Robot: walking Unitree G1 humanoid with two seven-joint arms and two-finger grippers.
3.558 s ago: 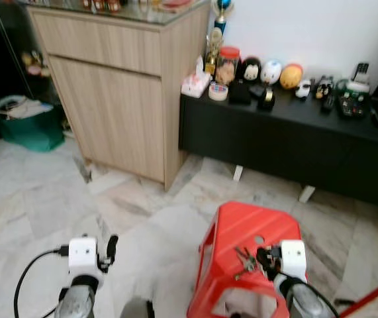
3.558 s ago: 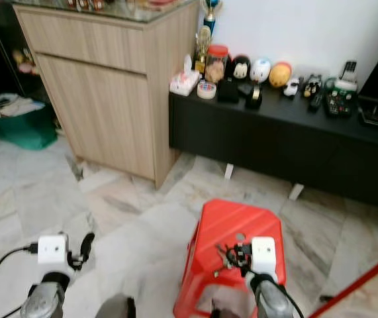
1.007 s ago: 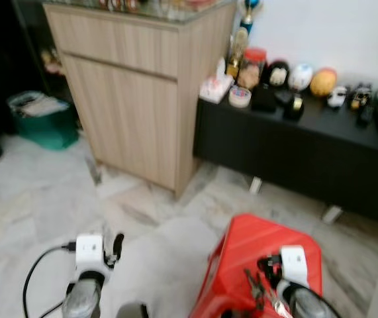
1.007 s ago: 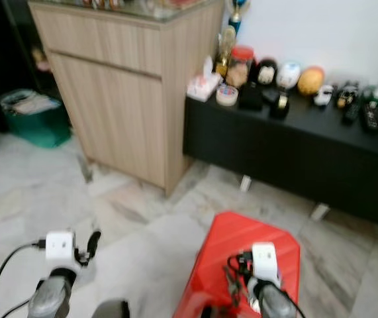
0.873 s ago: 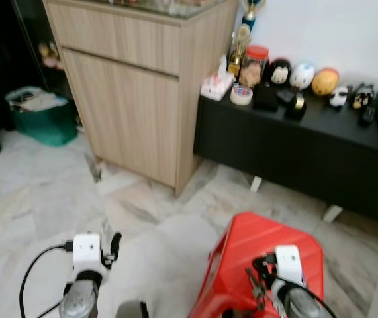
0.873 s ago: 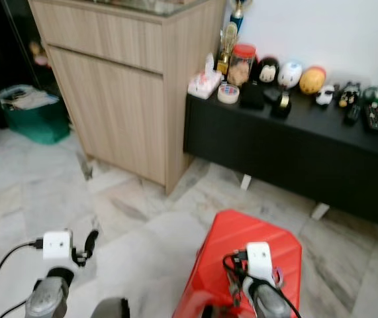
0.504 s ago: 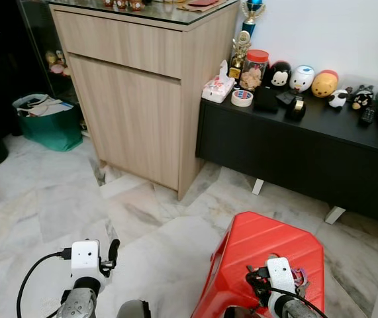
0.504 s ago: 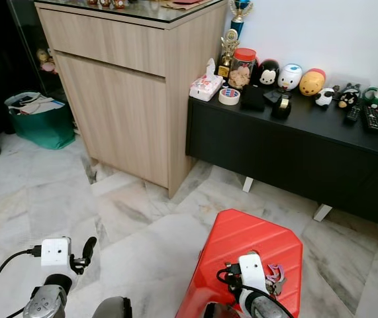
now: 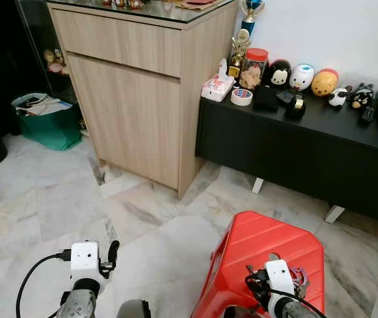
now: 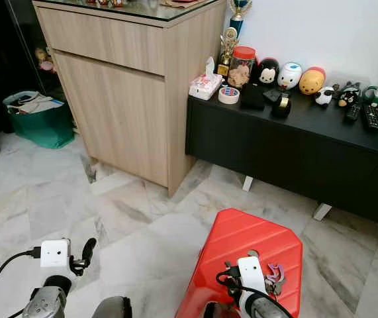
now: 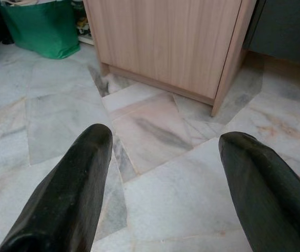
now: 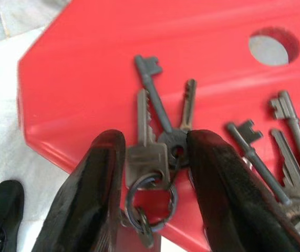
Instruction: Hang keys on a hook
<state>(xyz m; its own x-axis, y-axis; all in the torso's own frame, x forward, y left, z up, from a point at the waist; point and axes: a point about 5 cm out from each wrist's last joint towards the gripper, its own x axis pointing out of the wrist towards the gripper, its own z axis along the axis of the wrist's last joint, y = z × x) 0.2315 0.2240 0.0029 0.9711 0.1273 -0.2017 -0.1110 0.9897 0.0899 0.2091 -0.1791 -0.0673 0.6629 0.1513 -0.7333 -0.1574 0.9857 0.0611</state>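
Right wrist view showed the right gripper (image 12: pixel 155 173) pinching a bunch of keys (image 12: pixel 157 136) by its ring, the blades lying on the red stool's (image 12: pixel 86 63) top; spare keys (image 12: pixel 276 142) lay beside. Left gripper (image 11: pixel 163 173) hung spread wide, idle.

The stool (image 12: pixel 86 79) is showing smooth, glossy red plastic, catching soft highlights along its ribs. The keys (image 12: pixel 157 131) are looking like dull grey metal, matt and a little worn (their ring (image 12: pixel 150 197) is gleaming slightly more). The right gripper (image 12: pixel 155 178) fingers (image 12: pixel 94 184) are appearing as black, faintly shiny rubbery plastic. The floor (image 11: pixel 155 136) is reading as polished veined marble; the cabinet (image 9: pixel 136 99) is wearing pale matt wood grain under a glossy glass top.
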